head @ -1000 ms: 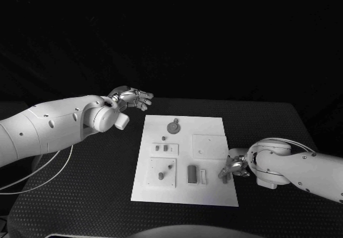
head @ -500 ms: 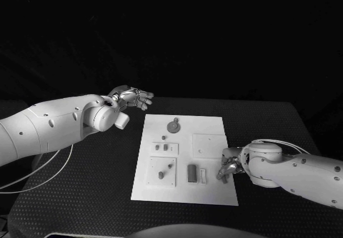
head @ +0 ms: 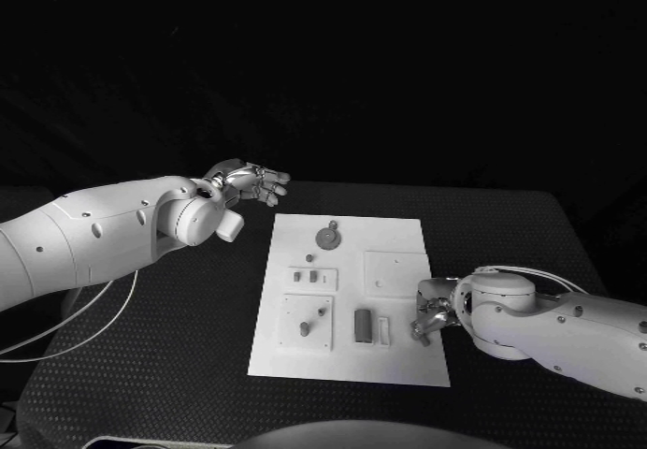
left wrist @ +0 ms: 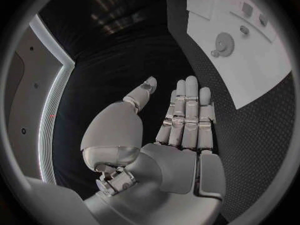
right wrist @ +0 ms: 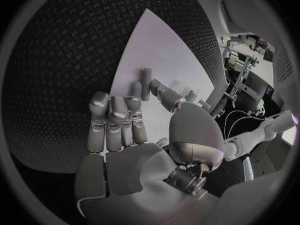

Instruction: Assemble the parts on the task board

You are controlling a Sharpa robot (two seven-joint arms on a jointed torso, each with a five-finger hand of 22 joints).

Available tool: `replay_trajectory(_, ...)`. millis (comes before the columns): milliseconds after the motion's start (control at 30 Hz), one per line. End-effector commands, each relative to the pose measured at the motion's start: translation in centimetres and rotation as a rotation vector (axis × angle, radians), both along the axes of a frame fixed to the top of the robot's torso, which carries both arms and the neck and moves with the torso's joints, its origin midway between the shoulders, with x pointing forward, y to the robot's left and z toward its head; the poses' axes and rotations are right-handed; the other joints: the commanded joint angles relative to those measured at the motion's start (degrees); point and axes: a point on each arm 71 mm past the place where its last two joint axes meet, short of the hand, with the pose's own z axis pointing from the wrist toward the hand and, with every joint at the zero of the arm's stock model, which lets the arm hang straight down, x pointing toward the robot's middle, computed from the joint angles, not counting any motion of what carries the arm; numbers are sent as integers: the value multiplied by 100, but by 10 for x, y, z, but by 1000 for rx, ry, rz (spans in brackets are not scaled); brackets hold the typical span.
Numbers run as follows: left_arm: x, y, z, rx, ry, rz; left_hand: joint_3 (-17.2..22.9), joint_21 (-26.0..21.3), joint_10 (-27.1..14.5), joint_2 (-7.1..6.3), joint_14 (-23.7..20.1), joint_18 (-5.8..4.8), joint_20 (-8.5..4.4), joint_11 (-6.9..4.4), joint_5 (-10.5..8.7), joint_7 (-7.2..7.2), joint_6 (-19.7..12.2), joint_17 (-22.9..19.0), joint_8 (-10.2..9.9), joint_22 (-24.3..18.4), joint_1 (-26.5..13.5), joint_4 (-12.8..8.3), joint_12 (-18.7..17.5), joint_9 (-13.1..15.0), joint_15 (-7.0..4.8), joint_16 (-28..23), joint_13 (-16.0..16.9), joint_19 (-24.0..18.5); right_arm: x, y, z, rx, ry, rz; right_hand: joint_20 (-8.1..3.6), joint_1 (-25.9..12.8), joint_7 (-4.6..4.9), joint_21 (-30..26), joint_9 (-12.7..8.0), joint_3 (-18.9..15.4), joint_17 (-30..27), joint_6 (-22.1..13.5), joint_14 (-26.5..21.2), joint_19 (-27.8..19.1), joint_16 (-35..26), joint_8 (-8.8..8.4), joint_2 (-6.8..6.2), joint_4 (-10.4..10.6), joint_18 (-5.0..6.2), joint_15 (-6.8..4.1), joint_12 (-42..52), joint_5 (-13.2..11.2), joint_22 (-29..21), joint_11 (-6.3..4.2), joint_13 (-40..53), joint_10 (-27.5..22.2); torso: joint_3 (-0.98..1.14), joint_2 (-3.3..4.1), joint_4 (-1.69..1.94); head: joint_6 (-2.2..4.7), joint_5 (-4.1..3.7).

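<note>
The left hand point(head: 253, 182) hovered past the task board's point(head: 398, 234) far left corner, fingers spread, holding nothing; small parts point(head: 362, 325) lay on the board; the right hand point(head: 432, 316) curled at its right edge, grasp unclear; best descend slowly.

Matt white task board point(head: 399, 238), textured table point(head: 512, 234)
</note>
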Motion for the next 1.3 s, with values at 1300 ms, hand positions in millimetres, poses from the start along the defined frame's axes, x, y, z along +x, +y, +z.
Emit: replay_trajectory(1300, -1, -3, 1, -5, 3, -24, 3, -26, -52, 3, 13, 39, -31, -5, 12, 18, -35, 18, 27, 13, -67, 42, 24, -10, 13, -30, -8, 36, -10, 5, -5, 310, 279, -261, 49, -449, 477, 39, -500, 534, -9, -590, 15, 13, -18, -1446, 234, 260, 172, 93, 35, 904, -60, 87, -29, -36, -9, 1, -2, 0, -11)
